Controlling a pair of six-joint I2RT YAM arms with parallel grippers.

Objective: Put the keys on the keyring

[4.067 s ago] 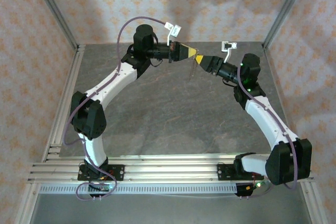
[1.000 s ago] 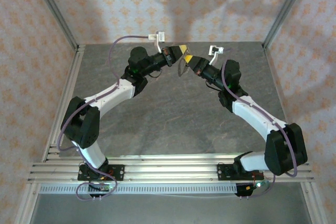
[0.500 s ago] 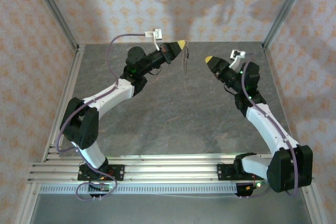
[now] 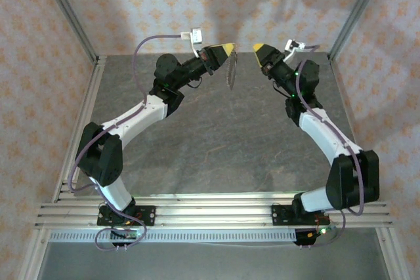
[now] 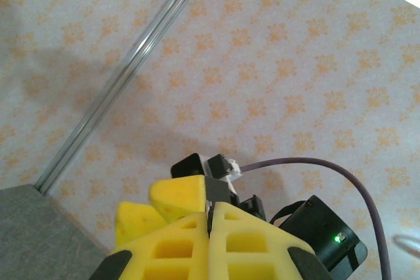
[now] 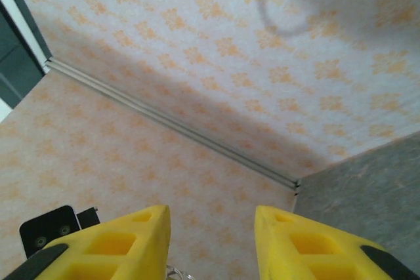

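High over the back of the table, my left gripper [image 4: 228,48] is shut on the keyring [image 4: 230,71]. The keyring hangs below the yellow fingertips as a thin silvery loop with a chain. In the left wrist view the left gripper [image 5: 211,204] has its fingers pressed together. My right gripper [image 4: 260,48] faces it a short gap to the right, apart from the ring. The right wrist view shows the right gripper [image 6: 211,218] open with nothing between its fingers. I cannot make out the keys.
The grey table [image 4: 216,142] lies well below both grippers. Wallpapered walls and slanted aluminium posts [image 4: 354,14] close in the back and sides. An aluminium rail [image 4: 210,211] runs along the near edge by the arm bases.
The right gripper opened and let go at the left gripper's tip, then pulled away to the right. The keyring stayed hanging from the left gripper.
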